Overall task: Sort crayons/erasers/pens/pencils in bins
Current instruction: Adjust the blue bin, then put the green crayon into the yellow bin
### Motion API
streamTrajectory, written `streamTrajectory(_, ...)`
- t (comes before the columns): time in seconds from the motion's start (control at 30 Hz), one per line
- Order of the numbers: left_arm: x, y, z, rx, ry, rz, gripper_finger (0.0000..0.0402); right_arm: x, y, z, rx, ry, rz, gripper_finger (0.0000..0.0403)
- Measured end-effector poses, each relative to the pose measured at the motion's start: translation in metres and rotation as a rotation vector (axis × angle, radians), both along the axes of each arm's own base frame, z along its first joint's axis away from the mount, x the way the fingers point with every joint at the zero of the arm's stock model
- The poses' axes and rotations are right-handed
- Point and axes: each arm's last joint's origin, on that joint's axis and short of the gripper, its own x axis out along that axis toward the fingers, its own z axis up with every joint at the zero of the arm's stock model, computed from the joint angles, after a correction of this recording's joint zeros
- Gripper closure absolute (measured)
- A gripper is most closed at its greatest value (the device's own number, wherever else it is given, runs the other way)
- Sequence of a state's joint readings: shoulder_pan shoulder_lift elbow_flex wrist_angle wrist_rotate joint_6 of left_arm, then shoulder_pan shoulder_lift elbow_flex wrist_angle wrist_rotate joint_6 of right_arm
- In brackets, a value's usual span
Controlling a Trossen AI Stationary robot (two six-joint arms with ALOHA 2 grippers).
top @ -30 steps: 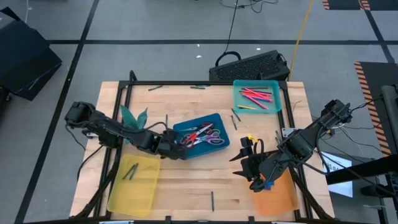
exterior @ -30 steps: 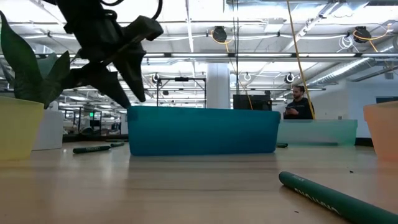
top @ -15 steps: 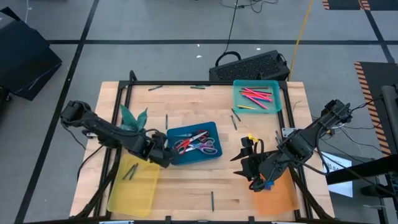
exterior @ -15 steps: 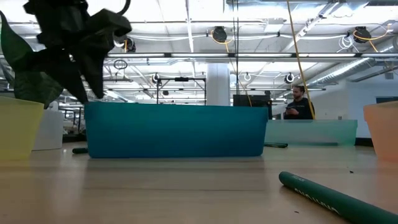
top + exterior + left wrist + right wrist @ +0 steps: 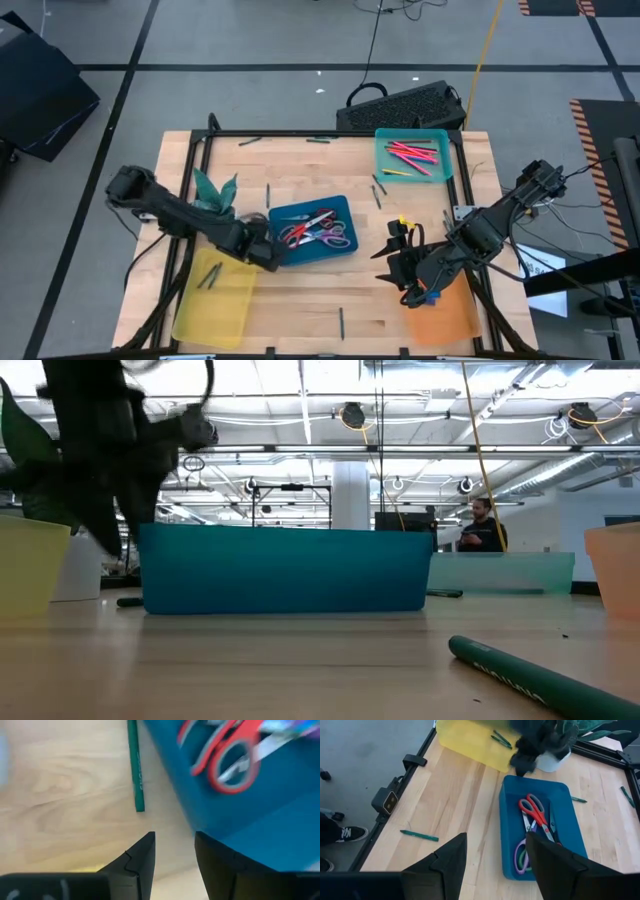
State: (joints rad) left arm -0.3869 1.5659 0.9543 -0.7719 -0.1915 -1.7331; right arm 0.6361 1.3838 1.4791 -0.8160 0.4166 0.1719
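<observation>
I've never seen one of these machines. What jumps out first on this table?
A dark blue bin mid-table holds red and purple scissors, with the left claw open at its corner beside the yellow bin. At the far right corner, a teal bin holds mostly red sticks. The right claw hangs open by the orange bin.
</observation>
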Motion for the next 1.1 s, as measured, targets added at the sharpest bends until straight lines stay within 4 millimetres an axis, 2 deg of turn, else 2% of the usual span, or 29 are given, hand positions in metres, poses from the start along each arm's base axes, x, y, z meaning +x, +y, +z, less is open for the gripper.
streamTrajectory(0.07, 0.007, -0.001, -0.012, 0.003, 0.001, -0.021, 0.0261, 0.000, 0.000, 0.000, 0.000, 0.000, 0.000, 0.0206)
streamTrajectory(0.2, 0.031, 0.000, -0.016, 0.001, -0.157, -0.049, 0.0261, 0.000, 0.000, 0.000, -0.001, 0.001, 0.000, 0.0206)
streamTrajectory(0.37, 0.048, 0.011, -0.017, 0.056, -0.269, -0.060, 0.0261, 0.000, 0.000, 0.000, 0.002, -0.001, 0.000, 0.0206)
streamTrajectory(0.47, 0.046, 0.020, -0.015, 0.083, -0.234, -0.064, 0.0261, 0.000, 0.000, 0.000, 0.022, 0.001, -0.016, 0.0206)
streamTrajectory(0.6, 0.031, 0.031, -0.010, 0.099, -0.119, -0.023, 0.0261, 0.000, 0.000, 0.000, 0.027, 0.002, -0.021, 0.0206)
streamTrajectory(0.67, 0.020, 0.033, -0.011, 0.111, -0.022, 0.005, 0.0261, 0.000, 0.000, 0.000, 0.035, 0.004, -0.029, 0.0206)
streamTrajectory(0.8, 0.013, 0.033, -0.013, 0.129, 0.045, 0.015, 0.0261, 0.000, 0.000, 0.000, 0.040, 0.007, -0.035, 0.0206)
streamTrajectory(1.1, 0.019, 0.037, -0.038, 0.187, 0.122, 0.077, 0.0261, 0.000, 0.000, 0.000, 0.041, 0.005, -0.038, 0.0206)
